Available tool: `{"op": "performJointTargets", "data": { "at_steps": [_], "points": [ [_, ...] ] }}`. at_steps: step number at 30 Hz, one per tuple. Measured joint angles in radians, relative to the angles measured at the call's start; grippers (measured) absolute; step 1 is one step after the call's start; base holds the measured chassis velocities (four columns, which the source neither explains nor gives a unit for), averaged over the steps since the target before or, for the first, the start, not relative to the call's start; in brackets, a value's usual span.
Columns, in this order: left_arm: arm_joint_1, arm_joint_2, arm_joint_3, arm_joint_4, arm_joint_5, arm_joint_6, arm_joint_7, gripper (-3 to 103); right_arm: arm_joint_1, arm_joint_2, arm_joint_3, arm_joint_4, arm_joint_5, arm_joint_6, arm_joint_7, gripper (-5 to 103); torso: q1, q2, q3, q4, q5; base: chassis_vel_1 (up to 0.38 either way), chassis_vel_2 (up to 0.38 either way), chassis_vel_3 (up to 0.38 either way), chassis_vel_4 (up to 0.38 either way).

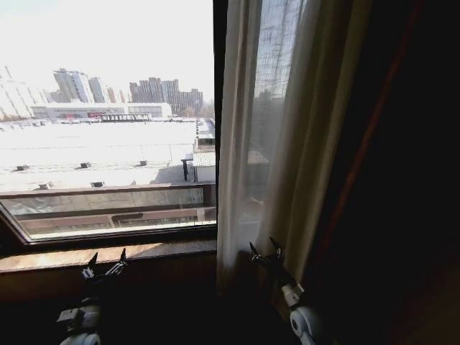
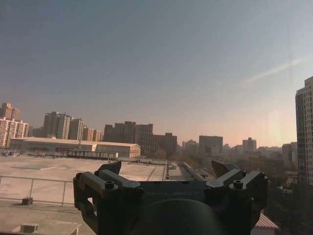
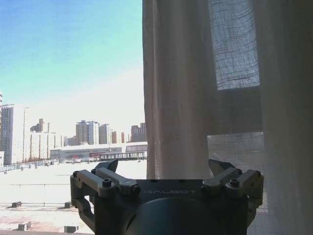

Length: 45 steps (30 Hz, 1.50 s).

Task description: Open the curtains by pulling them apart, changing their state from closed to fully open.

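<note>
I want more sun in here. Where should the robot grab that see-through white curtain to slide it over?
Probably its free left edge, low down, coming from the bare-window side. The pleats bunch there, right before the open right gripper. The left gripper waits, open, at the sill.

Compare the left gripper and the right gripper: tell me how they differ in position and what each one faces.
The left gripper sits low before the bare window glass, while the right gripper sits at the foot of the sheer curtain. The left gripper looks out on open sky and rooftops; the right gripper faces the curtain's gathered folds. Both are open, empty and held low near the sill.
</note>
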Motion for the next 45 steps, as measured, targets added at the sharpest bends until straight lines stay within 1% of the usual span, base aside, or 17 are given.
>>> {"op": "performJointTargets", "data": {
  "at_steps": [1, 2, 3, 6, 7, 10, 19, 23, 24, 26, 28, 30, 31, 34, 39, 42, 45],
  "points": [
    [0.000, 0.000, 0.000, 0.000, 0.000, 0.000, 0.000, 100, 0.004, 0.000, 0.000, -0.005, 0.000, 0.001, -0.005, 100, 0.000, 0.000, 0.000, 0.0000, -0.0003, 0.224, 0.182, -0.170, -0.177],
    [0.000, 0.000, 0.000, 0.000, 0.000, 0.000, 0.000, 100, 0.012, 0.002, 0.007, -0.018, -0.008, 0.002, -0.032, 100, 0.000, 0.000, 0.000, 0.0003, -0.0006, 0.135, 0.182, -0.061, -0.148],
    [0.000, 0.000, 0.000, 0.000, 0.000, 0.000, 0.000, 100, 0.012, 0.002, 0.007, -0.018, -0.008, 0.002, -0.032, 100, 0.000, 0.000, 0.000, 0.0003, -0.0006, 0.135, 0.182, -0.061, -0.148],
    [0.000, 0.000, 0.000, 0.000, 0.000, 0.000, 0.000, 100, 0.024, 0.008, 0.030, -0.049, -0.008, 0.012, -0.122, 100, 0.000, 0.000, 0.000, -0.0001, -0.0001, 0.045, 0.024, -0.024, -0.054],
    [0.000, 0.000, 0.000, 0.000, 0.000, 0.000, 0.000, 100, 0.024, 0.008, 0.031, -0.049, -0.009, 0.006, -0.128, 100, 0.000, 0.000, 0.000, -0.0002, 0.0001, 0.000, 0.000, 0.000, 0.000],
    [0.000, 0.000, 0.001, 0.000, 0.000, 0.000, 0.000, 100, 0.025, 0.011, 0.027, -0.055, -0.009, -0.003, -0.128, 100, 0.000, 0.000, 0.000, -0.0007, 0.0013, -0.027, -0.013, 0.037, 0.017],
    [0.000, 0.000, 0.001, 0.000, 0.000, 0.000, 0.000, 100, 0.043, 0.025, 0.003, -0.062, -0.027, -0.012, -0.107, 100, 0.000, 0.000, 0.000, -0.0002, -0.0001, -0.090, 0.051, 0.084, -0.036],
    [0.000, 0.000, 0.000, 0.000, 0.000, 0.000, 0.000, 100, 0.053, 0.027, -0.023, -0.069, -0.026, -0.001, -0.032, 100, 0.000, 0.000, 0.000, -0.0002, 0.0002, -0.155, 0.219, 0.135, -0.171],
    [0.000, 0.000, 0.000, 0.000, 0.000, 0.000, 0.000, 100, 0.053, 0.027, -0.023, -0.069, -0.026, -0.001, -0.032, 100, 0.000, 0.000, 0.000, -0.0002, 0.0002, -0.187, 0.220, 0.166, -0.188],
    [0.000, 0.000, 0.000, 0.000, 0.000, 0.000, 0.000, 100, 0.066, 0.027, -0.032, -0.073, -0.039, 0.002, 0.006, 100, 0.000, 0.000, 0.000, -0.0002, 0.0001, -0.195, 0.205, 0.192, -0.220],
    [0.000, 0.000, 0.000, 0.000, 0.000, 0.000, 0.000, 100, 0.080, 0.026, -0.036, -0.078, -0.071, -0.008, 0.043, 100, 0.001, 0.000, 0.000, -0.0003, 0.0002, -0.188, 0.170, 0.175, -0.162],
    [0.000, 0.000, 0.000, 0.000, 0.000, 0.000, 0.000, 100, 0.086, 0.026, -0.040, -0.082, -0.082, -0.012, 0.061, 100, 0.001, 0.000, 0.000, -0.0003, 0.0002, -0.168, 0.150, 0.152, -0.138],
    [-0.001, 0.000, 0.000, 0.000, 0.000, 0.000, 0.000, 100, 0.098, 0.025, -0.050, -0.087, -0.098, -0.023, 0.097, 100, 0.002, -0.001, 0.001, -0.0005, 0.0003, -0.124, 0.084, 0.129, -0.068],
    [0.000, 0.000, 0.000, 0.000, 0.000, 0.000, 0.000, 100, 0.130, 0.023, -0.080, -0.102, -0.114, -0.047, 0.160, 100, 0.001, -0.001, 0.001, -0.0005, 0.0003, -0.079, 0.036, 0.086, -0.026],
    [0.000, 0.000, 0.000, 0.000, 0.000, 0.000, 0.000, 100, 0.172, 0.025, -0.108, -0.131, -0.114, -0.060, 0.179, 100, -0.001, 0.000, 0.000, -0.0003, 0.0002, -0.005, -0.001, 0.010, -0.001],
    [0.000, 0.000, 0.000, 0.000, 0.000, 0.000, 0.000, 100, 0.243, 0.033, -0.152, -0.191, -0.117, -0.070, 0.199, 100, -0.001, 0.000, 0.000, -0.0001, 0.0000, 0.054, -0.021, -0.049, 0.041],
    [0.000, 0.000, 0.000, 0.000, 0.000, 0.000, 0.000, 100, 0.281, 0.039, -0.171, -0.230, -0.119, -0.071, 0.205, 100, -0.001, 0.000, 0.000, 0.0000, 0.0001, 0.020, -0.004, -0.012, 0.014]
  ]
}}
